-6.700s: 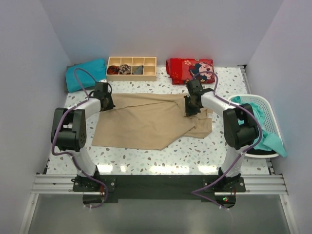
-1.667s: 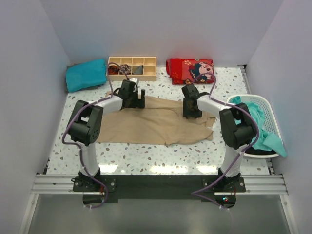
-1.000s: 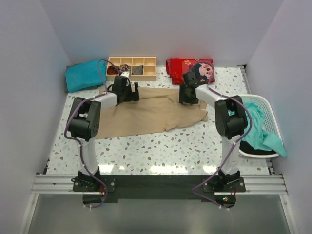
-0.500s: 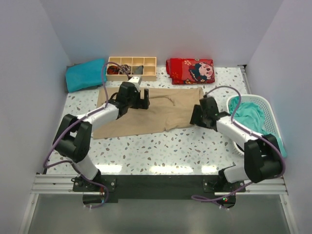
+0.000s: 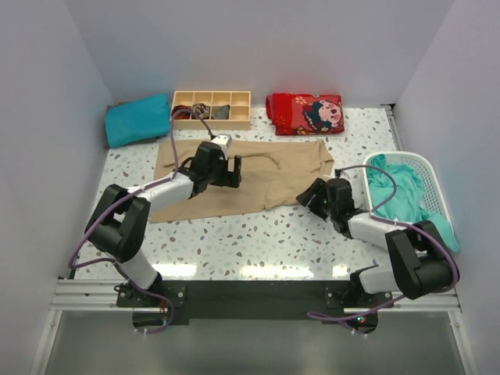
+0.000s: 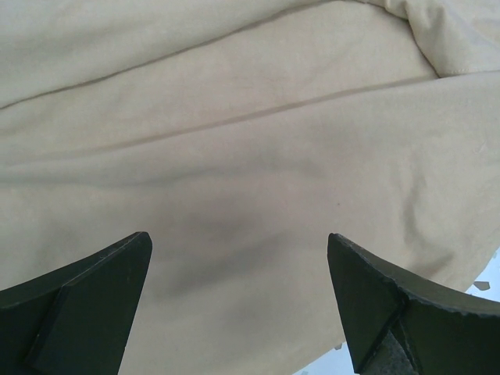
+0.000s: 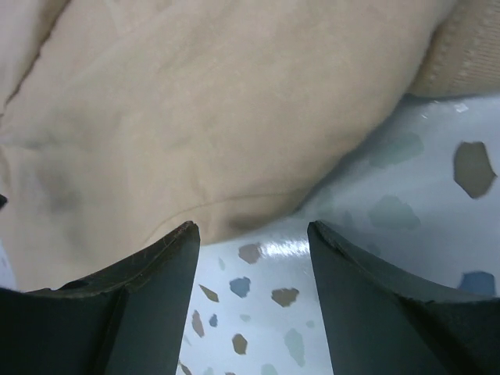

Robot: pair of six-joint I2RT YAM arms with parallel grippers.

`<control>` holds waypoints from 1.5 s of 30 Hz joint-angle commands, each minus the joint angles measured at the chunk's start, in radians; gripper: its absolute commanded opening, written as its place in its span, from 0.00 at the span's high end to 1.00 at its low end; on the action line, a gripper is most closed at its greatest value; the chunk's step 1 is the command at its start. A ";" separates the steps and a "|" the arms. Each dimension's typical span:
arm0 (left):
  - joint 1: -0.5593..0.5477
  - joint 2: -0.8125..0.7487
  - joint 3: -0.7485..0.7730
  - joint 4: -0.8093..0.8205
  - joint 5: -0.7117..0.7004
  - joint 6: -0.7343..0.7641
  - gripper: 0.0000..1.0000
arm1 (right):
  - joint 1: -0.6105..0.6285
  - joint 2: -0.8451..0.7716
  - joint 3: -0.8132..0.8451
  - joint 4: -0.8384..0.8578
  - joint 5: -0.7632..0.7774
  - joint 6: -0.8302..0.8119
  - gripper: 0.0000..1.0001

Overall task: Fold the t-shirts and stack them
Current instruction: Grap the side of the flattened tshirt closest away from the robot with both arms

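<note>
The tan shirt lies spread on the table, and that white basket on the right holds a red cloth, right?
Not quite: the top view shows the white basket holding teal cloth. The red cloth lies folded on the table near the back wall. The tan shirt is spread out.

Tabletop point(image 5: 258, 242) before the tan t-shirt point(image 5: 273, 168) lies open; wooden tray point(image 5: 211, 123), red cloth point(image 5: 305, 113) and basket point(image 5: 412, 156) crowd far and right edges

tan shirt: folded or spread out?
Partly folded. The tan shirt lies flat on the table as a wide band, layer edges overlapping in the left wrist view; not yet a compact bundle.
</note>
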 commanded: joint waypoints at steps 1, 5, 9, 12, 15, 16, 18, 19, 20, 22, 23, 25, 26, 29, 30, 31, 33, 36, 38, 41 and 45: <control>0.000 -0.043 -0.018 0.022 -0.022 -0.001 0.00 | 0.000 0.122 -0.035 0.126 -0.034 0.071 0.39; 0.000 -0.030 -0.018 0.019 -0.018 -0.001 0.00 | 0.002 0.190 0.004 0.142 -0.065 0.071 0.70; 0.000 -0.028 -0.020 0.017 -0.021 0.001 0.00 | 0.019 0.110 0.033 0.026 -0.022 0.008 1.00; 0.000 -0.024 -0.015 0.017 -0.022 0.005 0.00 | 0.033 -0.043 0.119 -0.187 0.001 -0.055 1.00; 0.000 -0.007 -0.001 0.017 -0.011 0.011 0.00 | 0.033 -0.166 0.259 -0.482 0.016 -0.095 1.00; 0.000 0.001 0.009 -0.010 -0.005 0.012 0.00 | 0.034 -0.196 0.292 -0.542 0.025 -0.099 0.96; 0.000 0.024 0.019 -0.019 0.007 0.012 0.00 | 0.033 -0.210 0.372 -0.681 0.015 -0.096 0.90; 0.000 0.030 0.025 -0.019 0.012 0.012 0.00 | 0.033 -0.213 0.395 -0.712 0.009 -0.095 0.90; 0.000 0.042 0.028 -0.021 0.027 0.005 0.00 | 0.033 -0.204 0.413 -0.753 0.006 -0.081 0.90; 0.000 0.053 0.034 -0.023 0.054 0.005 0.00 | 0.033 -0.188 0.443 -0.746 -0.055 -0.075 0.94; 0.000 0.061 0.036 -0.024 0.058 0.005 0.00 | 0.033 -0.157 0.449 -0.723 -0.066 -0.061 0.98; 0.000 0.064 0.037 -0.030 0.064 0.007 0.00 | 0.031 -0.116 0.469 -0.697 -0.080 -0.052 1.00; 0.000 0.070 0.039 -0.033 0.064 0.010 0.00 | 0.033 -0.061 0.479 -0.668 -0.085 -0.053 1.00; 0.000 0.078 0.046 -0.049 0.061 0.016 0.00 | 0.033 0.042 0.548 -0.648 -0.070 -0.070 1.00; 0.000 0.079 0.045 -0.047 0.059 0.016 0.00 | 0.031 0.116 0.594 -0.645 -0.070 -0.073 1.00; 0.000 0.078 0.048 -0.050 0.056 0.016 0.00 | 0.031 0.159 0.620 -0.642 -0.068 -0.087 1.00; 0.000 0.078 0.051 -0.053 0.047 0.016 0.00 | 0.031 0.275 0.714 -0.639 -0.063 -0.119 1.00; 0.000 0.076 0.062 -0.059 0.035 0.019 0.00 | 0.031 0.378 0.844 -0.663 -0.053 -0.164 1.00; 0.000 0.078 0.065 -0.062 0.030 0.025 0.00 | 0.031 0.489 0.909 -0.686 -0.042 -0.191 1.00; 0.000 0.087 0.074 -0.075 0.024 0.033 0.00 | 0.028 0.634 1.047 -0.734 -0.060 -0.230 1.00; 0.000 0.098 0.072 -0.079 0.027 0.039 0.00 | 0.031 0.693 1.150 -0.766 -0.056 -0.299 0.70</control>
